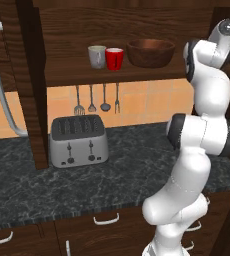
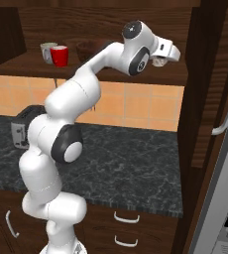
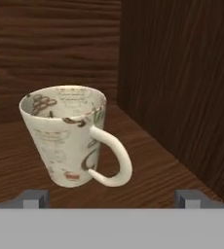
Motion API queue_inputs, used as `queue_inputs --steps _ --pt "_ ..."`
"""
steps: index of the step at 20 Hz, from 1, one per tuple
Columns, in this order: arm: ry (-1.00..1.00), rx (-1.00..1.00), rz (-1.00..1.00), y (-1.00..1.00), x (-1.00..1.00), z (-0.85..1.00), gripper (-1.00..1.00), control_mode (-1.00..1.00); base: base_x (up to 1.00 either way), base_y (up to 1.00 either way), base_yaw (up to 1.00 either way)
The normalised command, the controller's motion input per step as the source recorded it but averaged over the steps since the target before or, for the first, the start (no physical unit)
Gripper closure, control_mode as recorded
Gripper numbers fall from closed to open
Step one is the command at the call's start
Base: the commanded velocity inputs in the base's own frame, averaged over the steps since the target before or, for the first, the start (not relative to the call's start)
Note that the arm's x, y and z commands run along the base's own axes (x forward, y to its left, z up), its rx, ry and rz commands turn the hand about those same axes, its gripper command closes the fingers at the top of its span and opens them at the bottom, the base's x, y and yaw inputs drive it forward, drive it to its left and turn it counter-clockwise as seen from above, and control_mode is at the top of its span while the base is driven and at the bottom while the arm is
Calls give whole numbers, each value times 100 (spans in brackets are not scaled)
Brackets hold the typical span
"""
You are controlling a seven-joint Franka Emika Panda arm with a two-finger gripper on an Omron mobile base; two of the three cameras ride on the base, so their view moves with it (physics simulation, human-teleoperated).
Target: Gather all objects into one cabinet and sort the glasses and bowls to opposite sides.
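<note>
Reaching into the right end of the cabinet, the tool stood released, with its two tips wide apart and nothing between them. In the hand view the cream mug stood upright on the wooden shelf, just ahead of the tips and a little to the left of their middle, with its handle turned to the right and the cabinet's side wall near on the right. At the other end of the same shelf, in the left base view, the grey cup and the red cup stood touching or almost touching, and the brown wooden bowl stood just beside them on the right. The toaster was below on the counter. To do this step well, I think the tool should first shift a little so that the body of the mug comes midway between the tips, then move forward slowly and clench on the wall of the mug, not on the handle. The side wall is close, so the approach should stay straight. The mug is narrower at the bottom, so a grip near the rim could slip.
</note>
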Motion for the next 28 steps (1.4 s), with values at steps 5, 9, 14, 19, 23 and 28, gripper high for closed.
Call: queue_inputs --steps 5,9,14,19,23,28 --pt "2 3 0 -38 28 0 -100 -100 0 0 0" --pt "3 2 4 -10 17 0 -100 -100 0 0 0" --pt "1 0 16 1 29 -21 -100 -100 0 0 0" --pt "0 0 17 0 23 -11 100 -100 0 0 0" --pt "0 0 14 0 52 -20 100 -100 0 0 0" --pt "-1 -2 10 9 37 -27 100 -100 0 0 0"
